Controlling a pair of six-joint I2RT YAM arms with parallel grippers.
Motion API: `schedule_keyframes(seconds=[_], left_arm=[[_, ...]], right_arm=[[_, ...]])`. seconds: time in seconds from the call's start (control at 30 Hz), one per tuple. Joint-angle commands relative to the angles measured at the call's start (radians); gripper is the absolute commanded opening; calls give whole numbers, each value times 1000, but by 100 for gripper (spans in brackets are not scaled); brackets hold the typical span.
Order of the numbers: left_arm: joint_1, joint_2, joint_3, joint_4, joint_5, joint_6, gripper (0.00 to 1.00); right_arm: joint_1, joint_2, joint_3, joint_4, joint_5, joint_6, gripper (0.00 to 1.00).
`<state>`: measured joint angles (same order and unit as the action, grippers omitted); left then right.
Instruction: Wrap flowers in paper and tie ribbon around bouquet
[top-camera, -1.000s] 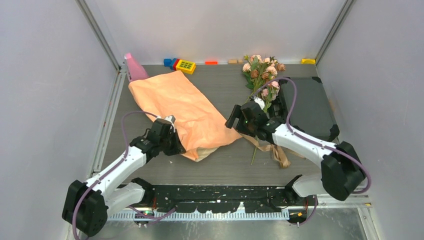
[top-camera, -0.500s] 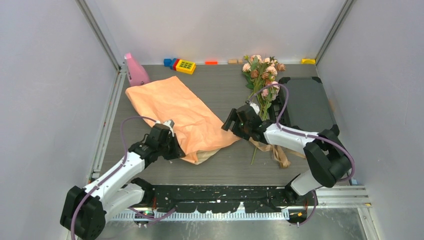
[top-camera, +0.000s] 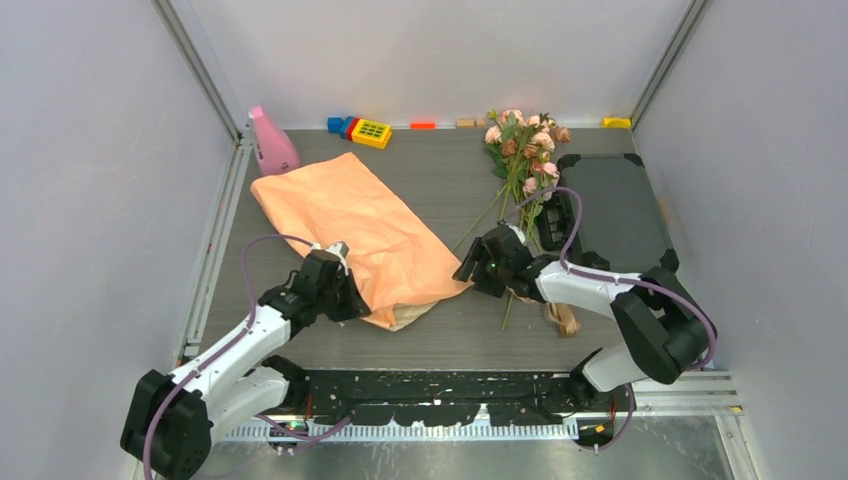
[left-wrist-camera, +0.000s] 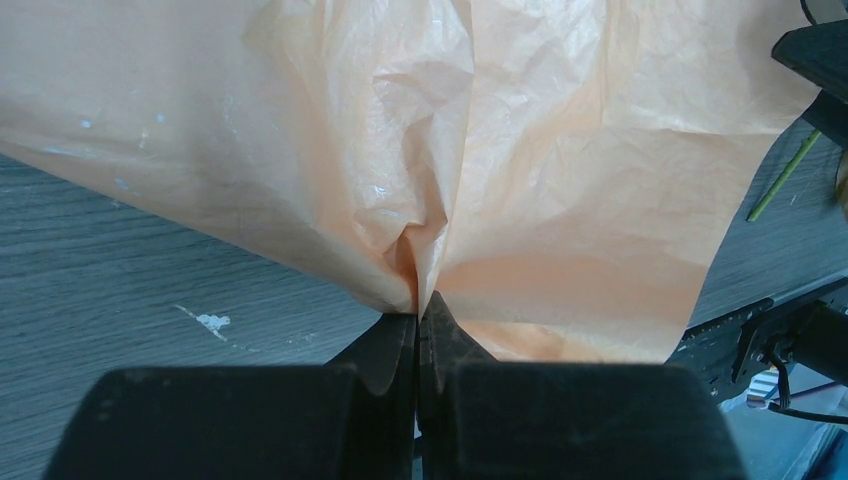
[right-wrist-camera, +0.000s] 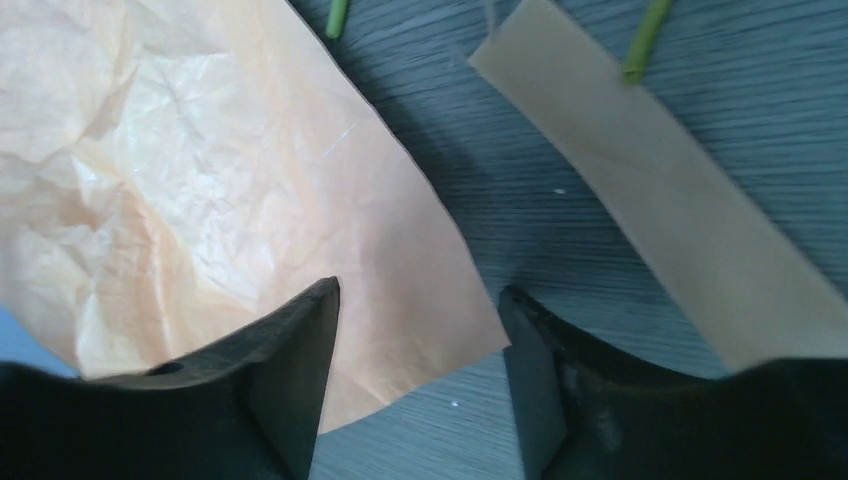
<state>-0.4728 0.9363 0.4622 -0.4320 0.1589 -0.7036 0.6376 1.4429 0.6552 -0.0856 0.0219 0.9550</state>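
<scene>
The peach-orange paper (top-camera: 350, 215) lies crumpled on the left half of the table. My left gripper (top-camera: 347, 299) is shut on its near edge, and the sheet puckers at the pinch (left-wrist-camera: 418, 312). My right gripper (top-camera: 468, 268) hovers open over the paper's right corner (right-wrist-camera: 400, 290), which lies between the two fingers without being clamped. The flowers (top-camera: 524, 140) lie at the back right, stems pointing toward me. The tan ribbon (top-camera: 560, 313) lies under the right arm, and a flat strip of it (right-wrist-camera: 650, 190) shows right of the gripper.
A pink bottle (top-camera: 268, 141) stands at the back left, and coloured toy blocks (top-camera: 368, 130) line the back edge. A black pad (top-camera: 615, 210) covers the right side. Green stem ends (right-wrist-camera: 645, 35) lie near the ribbon.
My right gripper has moved nearer and down over the paper's right corner, its jaws narrowing slightly. The left arm drew the paper a little toward me, then held still.
</scene>
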Motion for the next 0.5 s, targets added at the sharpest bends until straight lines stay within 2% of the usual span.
schedule_keyframes(seconds=[0.0, 0.13, 0.3, 0.47], left_arm=[[0, 7, -8, 70, 16, -10, 0], [0, 5, 5, 96, 16, -10, 0], [0, -12, 83, 131, 13, 7, 0], [0, -15, 248, 202, 37, 59, 0]], right_arm=[[-1, 40, -16, 217, -136, 64, 50], [0, -4, 0, 294, -178, 45, 3], [12, -150, 94, 196, -143, -91, 1], [18, -323, 199, 68, -89, -227, 1]])
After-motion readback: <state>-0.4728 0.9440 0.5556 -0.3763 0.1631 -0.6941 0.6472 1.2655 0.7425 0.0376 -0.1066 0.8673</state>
